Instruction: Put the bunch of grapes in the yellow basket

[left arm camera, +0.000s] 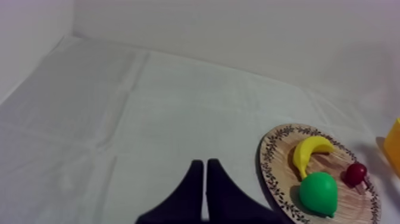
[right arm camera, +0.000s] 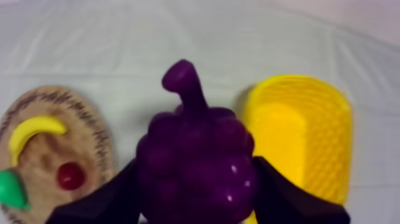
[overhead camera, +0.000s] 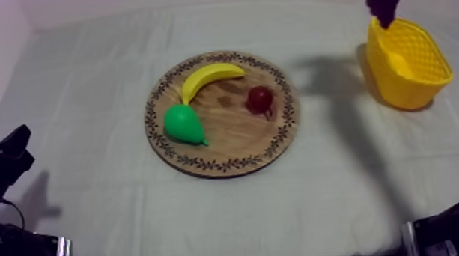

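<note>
Right end effector (right arm camera: 195, 199) holds the grapes (right arm camera: 193, 149) aloft beside the basket (right arm camera: 309, 137) near the counter's (overhead camera: 93, 181) far right corner; left end effector (left arm camera: 205, 176), narrow and empty, hangs by the left edge.

We look over a worktop (overhead camera: 230, 219) covered edge to edge by a grey-white cloth (overhead camera: 81, 107), lightly rumpled and crossed by straight fold creases (left arm camera: 140, 83). Behind it rises a plain pale back wall (left arm camera: 238, 30). A second pale wall (left arm camera: 33, 36) closes one side, and the two meet in a corner. The light is soft and even, faintly violet, and blurred grey shadows (overhead camera: 331, 75) lie on the cloth.
</note>
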